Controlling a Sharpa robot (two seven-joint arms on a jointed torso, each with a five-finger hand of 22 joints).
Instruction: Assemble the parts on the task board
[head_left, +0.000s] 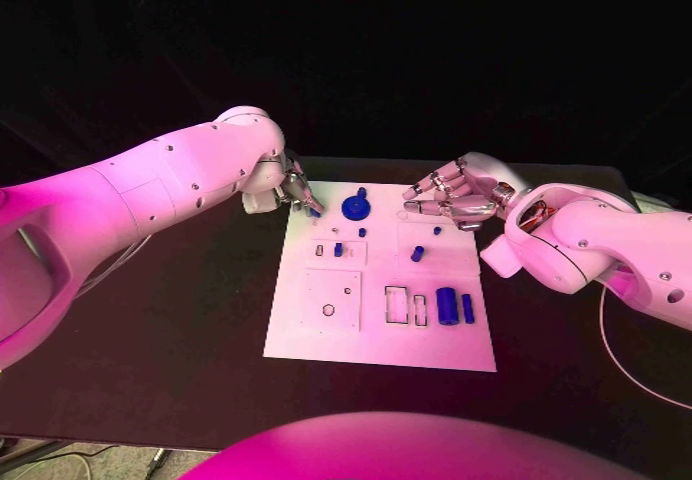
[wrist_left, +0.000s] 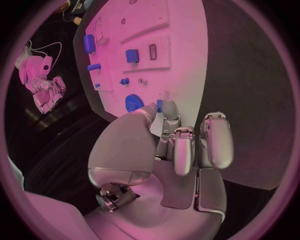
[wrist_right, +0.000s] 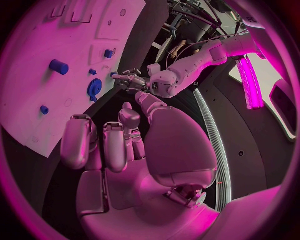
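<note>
Parts lie on the white board (head_left: 378, 345) in the middle of the black table (head_left: 173, 330): a gear (head_left: 356, 208) near the far edge, a small peg (head_left: 417, 254) in the middle, and two cylinders (head_left: 454, 305) side by side toward the near right. The left hand (head_left: 293, 190) is at the far left corner of the board and pinches a small blue part (head_left: 313, 211) between its fingertips. The right hand (head_left: 459, 198) hovers over the far right corner with its fingers curled and holds nothing.
</note>
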